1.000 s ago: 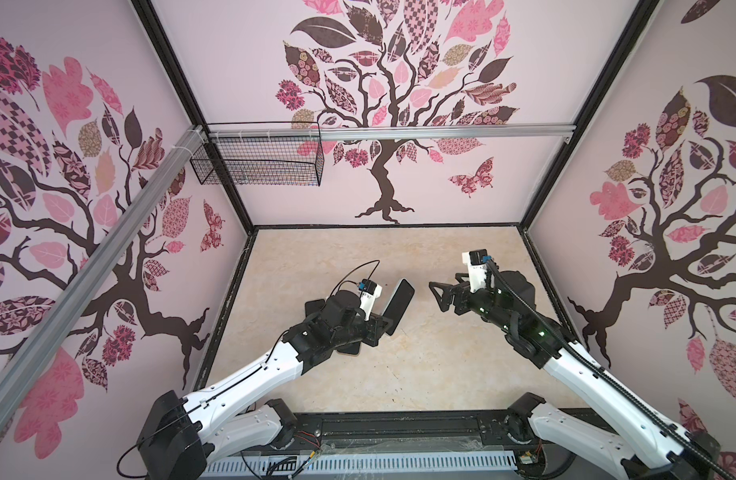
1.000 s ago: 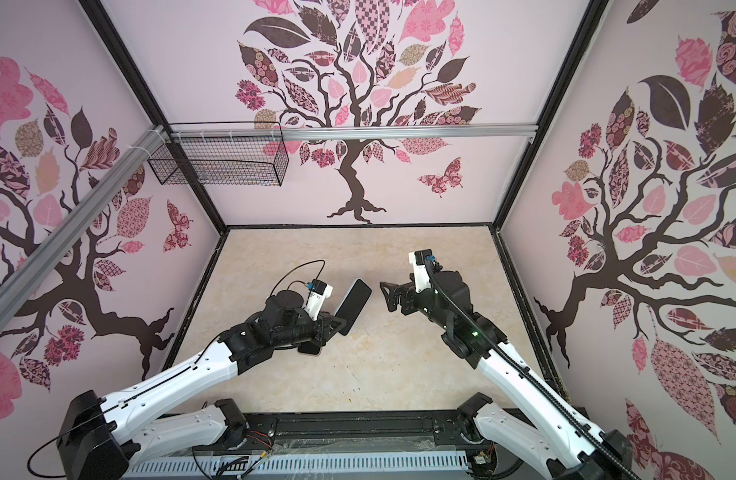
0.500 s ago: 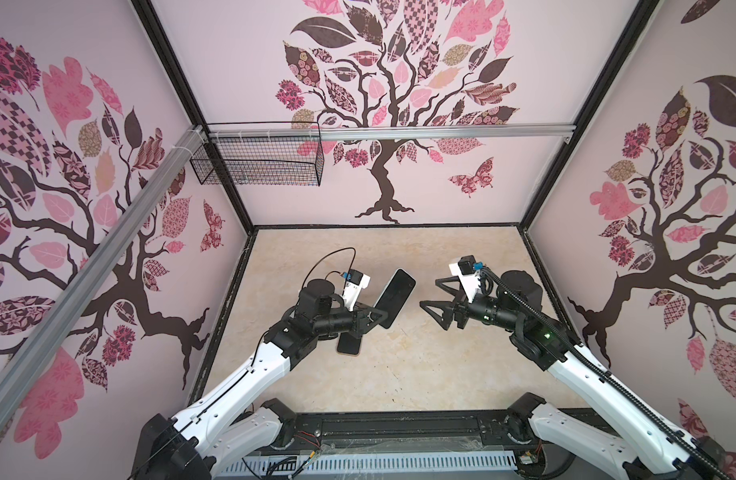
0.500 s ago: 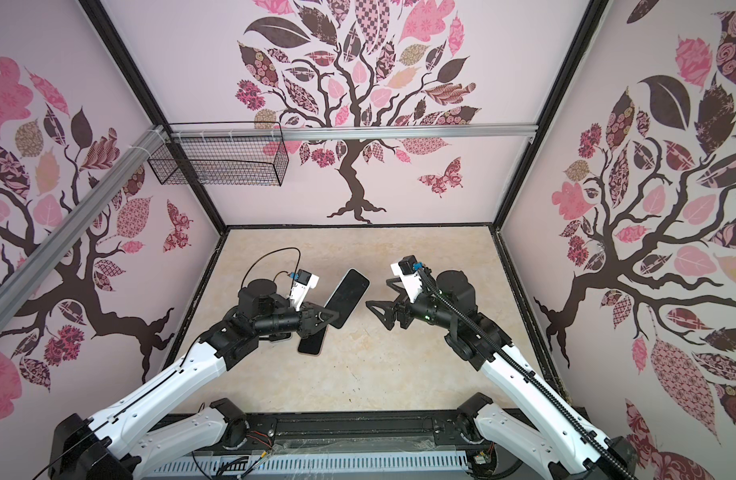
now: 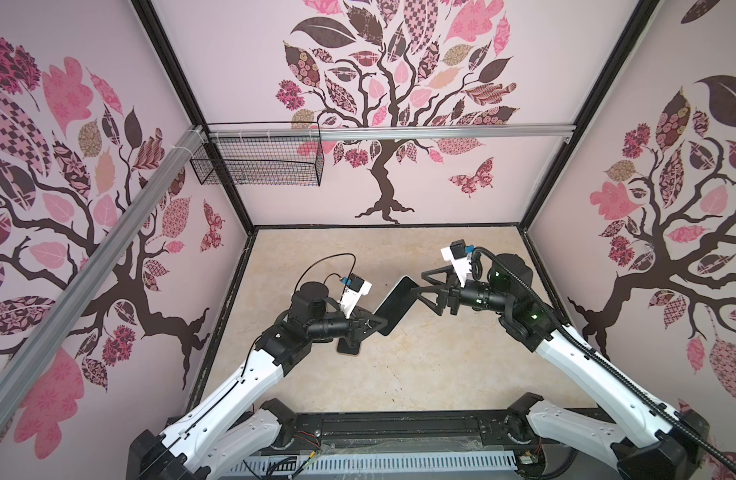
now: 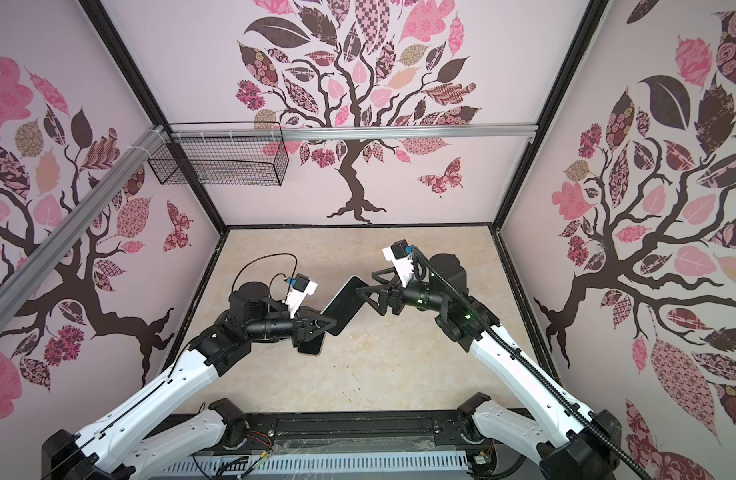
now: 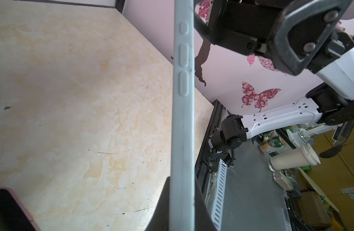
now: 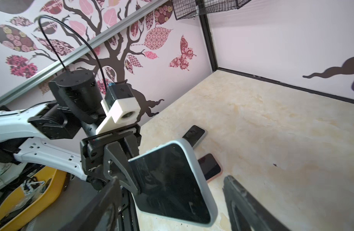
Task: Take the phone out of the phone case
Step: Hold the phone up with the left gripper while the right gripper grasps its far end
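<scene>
Presently the left gripper [image 5: 379,326] has its jaws pressed together on one end of a flat black-screened phone [image 5: 397,305] seated in a pale blue-grey rubbery case [image 7: 183,120], holding it tilted and clear of the beige marbled tabletop [image 5: 441,374]. The free end of the phone reaches in between the spread jaws of the right gripper [image 5: 418,281]. One dark finger [image 8: 244,206] stands apart from the case rim; whether the opposite finger touches cannot be told. From the left wrist the case appears edge-on only, showing three raised button covers, the screen hidden and the jaws cut off by the frame. Below the left jaws a pink-edged phone [image 8: 209,167] lies on the tabletop, largely covered by the gripper in both top views. A dark pale-rimmed phone [image 8: 194,134] lies just beyond it, partly hidden behind the case.
</scene>
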